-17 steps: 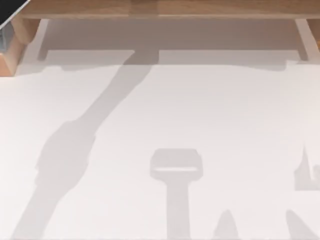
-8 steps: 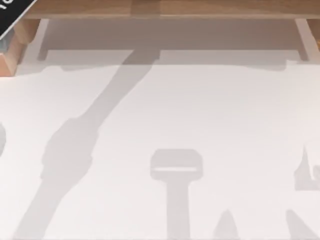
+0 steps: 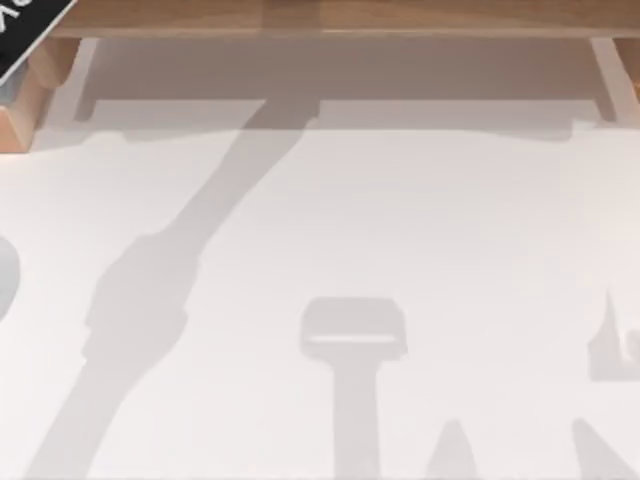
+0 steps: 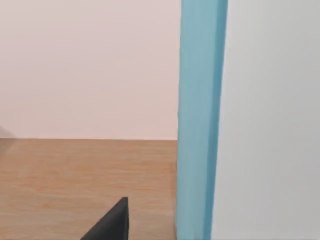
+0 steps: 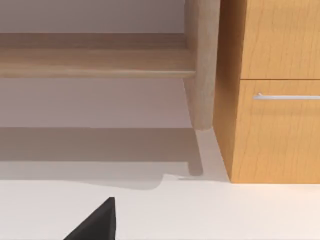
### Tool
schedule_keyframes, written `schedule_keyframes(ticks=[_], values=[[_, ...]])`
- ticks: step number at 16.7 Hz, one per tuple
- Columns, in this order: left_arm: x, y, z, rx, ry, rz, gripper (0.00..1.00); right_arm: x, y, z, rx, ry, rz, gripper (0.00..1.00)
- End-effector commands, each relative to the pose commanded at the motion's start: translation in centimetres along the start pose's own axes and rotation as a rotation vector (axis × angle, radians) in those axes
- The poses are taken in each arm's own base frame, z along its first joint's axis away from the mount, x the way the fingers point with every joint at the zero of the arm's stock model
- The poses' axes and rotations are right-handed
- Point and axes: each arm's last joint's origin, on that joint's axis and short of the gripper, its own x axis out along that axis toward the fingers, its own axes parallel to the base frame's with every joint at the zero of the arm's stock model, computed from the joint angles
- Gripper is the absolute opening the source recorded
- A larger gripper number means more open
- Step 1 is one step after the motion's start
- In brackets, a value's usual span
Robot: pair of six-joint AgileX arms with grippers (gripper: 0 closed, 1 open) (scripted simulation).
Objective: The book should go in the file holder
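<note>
Seen from above, a white table (image 3: 420,220) takes up most of the frame, with a long wooden shelf board (image 3: 320,15) running across the top edge. In the upper left corner a black corner of the book (image 3: 22,32) juts in on a slant, showing part of some white lettering and a pale edge. Directly below it, against the left edge, are the light-brown boards of the file holder (image 3: 18,110). The book corner overlaps the holder's upper board in the picture, but whether they touch cannot be told. Soft grey shadows lie on the table. A long arm-shaped shadow (image 3: 140,300) slants from the upper centre to the lower left, and a blocky T-shaped shadow (image 3: 352,340) sits at lower centre. Smaller pointed shadows are at the lower right. In the left wrist view, a dark wedge of the left gripper (image 4: 112,225) is seen against a brown wooden surface (image 4: 75,175). A pale pink wall is behind it, and an upright blue band (image 4: 197,120) stands beside a pale grey surface. Whether this gripper is spread or closed cannot be told. In the right wrist view, a dark wedge of the right gripper (image 5: 95,222) hangs over the white table. It faces a wooden post (image 5: 202,65) and a wooden cabinet (image 5: 275,130) with a metal drawer handle (image 5: 287,96). Its state likewise cannot be told.
</note>
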Motion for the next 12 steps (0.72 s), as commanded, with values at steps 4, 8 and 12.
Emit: schedule_keyframes(ticks=[4, 8, 12], values=[[0.0, 0.0, 0.0, 0.0, 0.0, 0.0, 0.47, 0.0, 0.0, 0.0, 0.0, 0.0, 0.0, 1.0], [0.0, 0.0, 0.0, 0.0, 0.0, 0.0, 0.17, 0.0, 0.0, 0.0, 0.0, 0.0, 0.0, 1.0], [0.0, 0.0, 0.0, 0.0, 0.0, 0.0, 0.0, 0.0, 0.0, 0.0, 0.0, 0.0, 0.0, 1.0]])
